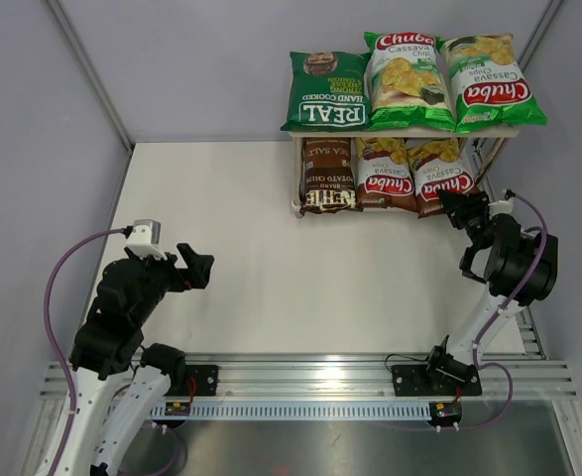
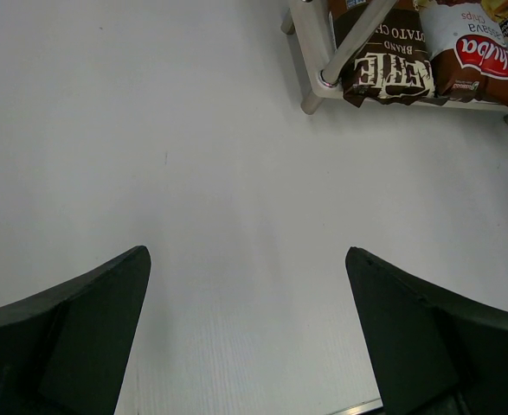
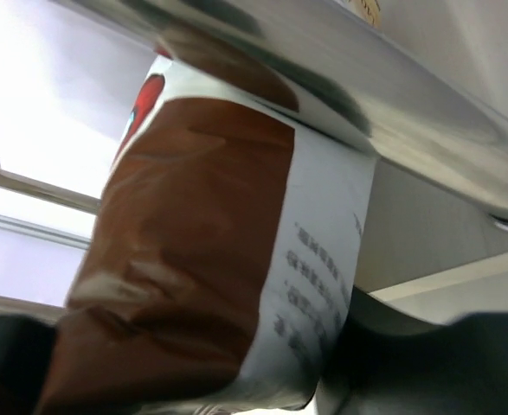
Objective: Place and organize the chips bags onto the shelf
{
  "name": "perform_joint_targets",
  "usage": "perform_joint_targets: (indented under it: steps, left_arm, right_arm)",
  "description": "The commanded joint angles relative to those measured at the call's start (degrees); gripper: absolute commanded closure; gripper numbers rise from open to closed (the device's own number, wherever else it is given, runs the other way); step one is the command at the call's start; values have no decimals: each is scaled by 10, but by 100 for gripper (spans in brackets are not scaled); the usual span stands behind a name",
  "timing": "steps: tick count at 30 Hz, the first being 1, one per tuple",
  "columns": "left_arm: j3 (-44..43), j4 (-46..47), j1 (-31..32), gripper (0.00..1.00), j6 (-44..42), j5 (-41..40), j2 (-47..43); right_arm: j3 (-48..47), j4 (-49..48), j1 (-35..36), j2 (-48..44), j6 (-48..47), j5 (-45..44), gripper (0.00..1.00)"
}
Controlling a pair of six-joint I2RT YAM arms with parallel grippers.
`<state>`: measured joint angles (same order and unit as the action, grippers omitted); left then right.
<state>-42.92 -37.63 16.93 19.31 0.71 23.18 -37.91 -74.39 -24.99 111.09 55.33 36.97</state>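
The shelf [image 1: 402, 131] stands at the table's far right with chips bags on both tiers. On top lie a dark green REAL bag [image 1: 325, 94] and two light green Chuba bags [image 1: 405, 69] [image 1: 489, 84]. Below sit a dark brown Kettle bag [image 1: 328, 177] and two brown-red Chuba bags [image 1: 385, 174] [image 1: 437, 177]. My right gripper [image 1: 459, 210] is half open around the near end of the rightmost brown-red bag [image 3: 193, 259], which fills the gap between its fingers under a shelf rail [image 3: 392, 104]. My left gripper [image 1: 199, 268] hangs open over bare table, holding nothing [image 2: 247, 285].
Grey walls enclose the white table [image 1: 271, 248] on the left, back and right. A metal rail [image 1: 370, 372] with both arm bases runs along the near edge. From the left wrist, the shelf leg [image 2: 349, 47] and Kettle bag [image 2: 392, 65] show at the upper right.
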Motion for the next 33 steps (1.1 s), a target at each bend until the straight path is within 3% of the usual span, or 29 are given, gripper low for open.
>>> perform_joint_targets:
  steps: [1,3,4,8,12,14,17,20,21,26,33]
  left_arm:
    - [0,22,5,1,-7,6,-9]
    - [0,22,5,1,-6,6,-9]
    - [0,22,5,1,-7,5,-9]
    - [0,23,6,1,-6,4,-13]
    - [1,23,6,1,-7,6,-13]
    - [0,24,6,1,-6,6,-13]
    - [0,25,7,1,-6,6,-14]
    - [1,24,8,1,-6,6,-16]
    - [1,24,8,1,-5,5,-16]
    - [1,23,10,1,-4,3,-16]
    - [2,23,10,1,-4,0,-16]
  right_arm:
    - [-17,-89,-1,-3,43,28,42]
    - [-18,-42,-1,-21,41,25,38]
    - [-16,-24,-2,-28,39,21,31]
    - [-18,163,-2,-95,16,-11,14]
    - [-15,343,-2,-169,-14,-55,10]
    - [-9,375,-2,-191,-31,-71,10]
    - [-2,440,-3,-222,-40,-118,15]
    - [-8,456,-4,-218,-40,-133,31]
    - [-15,454,-5,-213,-39,-132,41]
    - [-23,400,-6,-172,-22,-129,60]
    - [-40,351,-10,-122,5,-97,70]
